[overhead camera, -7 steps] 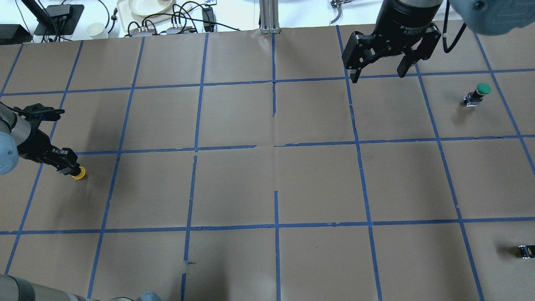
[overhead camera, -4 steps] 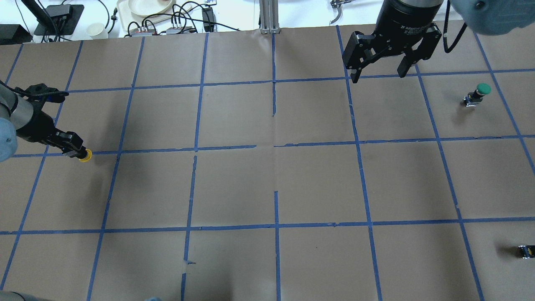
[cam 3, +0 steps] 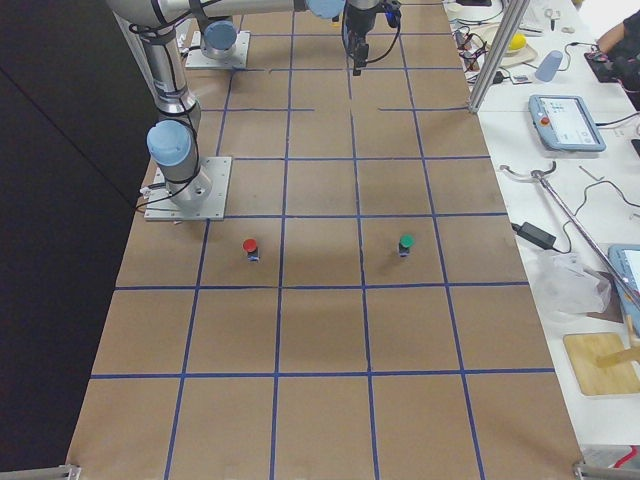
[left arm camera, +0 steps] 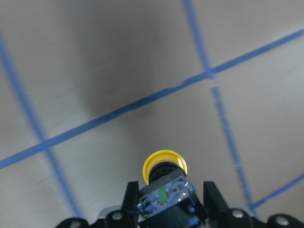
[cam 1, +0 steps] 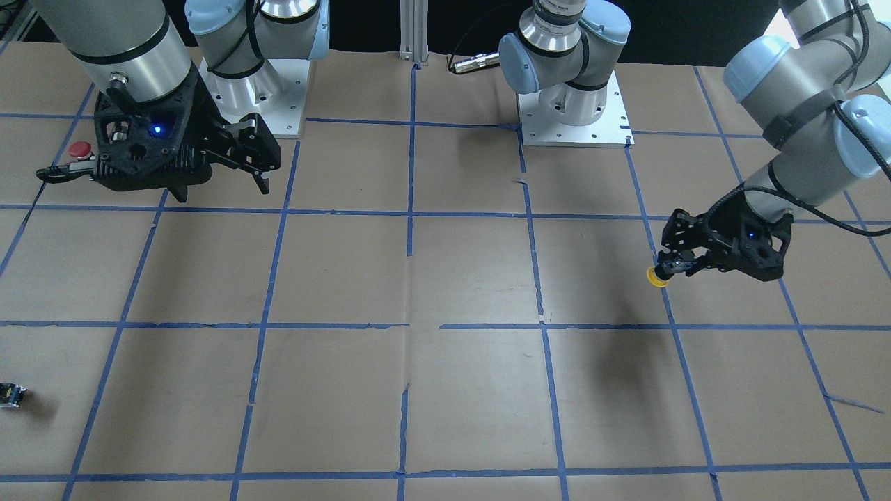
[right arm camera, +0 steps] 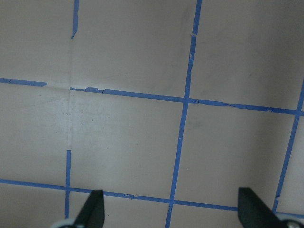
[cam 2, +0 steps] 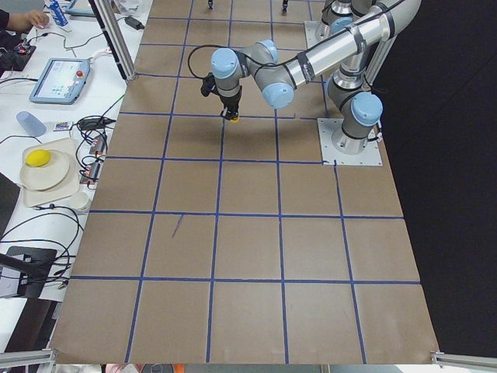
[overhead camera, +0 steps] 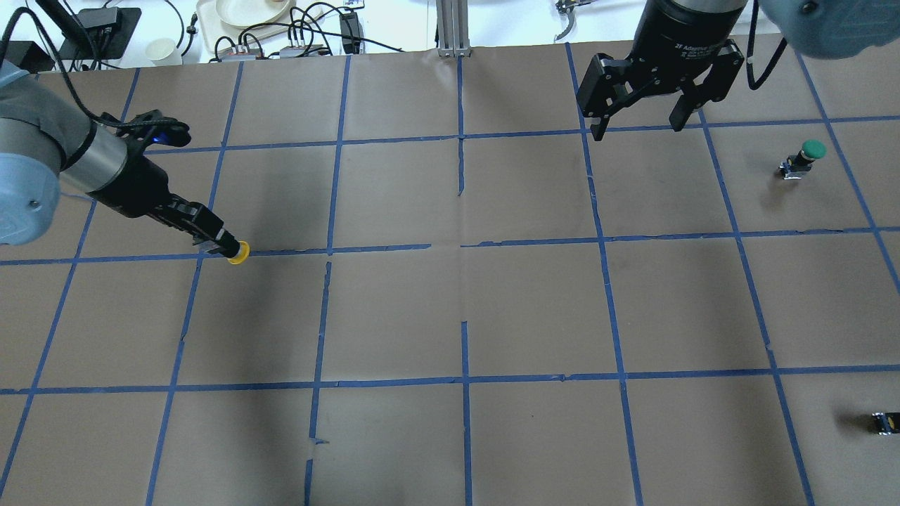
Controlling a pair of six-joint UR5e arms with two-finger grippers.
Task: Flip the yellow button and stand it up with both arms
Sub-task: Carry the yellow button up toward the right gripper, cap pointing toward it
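My left gripper [overhead camera: 219, 243] is shut on the yellow button [overhead camera: 239, 252] and holds it by its black-and-grey body above the paper, left of the table's middle. The yellow cap sticks out past the fingertips. The front view shows the gripper [cam 1: 669, 267] and cap [cam 1: 655, 277] clear of the surface. In the left wrist view the button [left arm camera: 165, 165] sits between both fingers [left arm camera: 212, 198]. My right gripper [overhead camera: 636, 121] is open and empty, hanging over the far right part of the table; it also shows in the front view [cam 1: 259, 167] and the right wrist view [right arm camera: 171, 209].
A green-capped button [overhead camera: 808, 154] stands at the right. A red-capped button [cam 1: 79, 149] stands near the right arm's base. Its black-grey body shows at the near right edge of the top view. Cables and dishes [overhead camera: 246, 14] lie beyond the far edge.
My left gripper has carried the yellow button to the right, toward the table's middle, and a little farther from the robot. The right arm has not moved.
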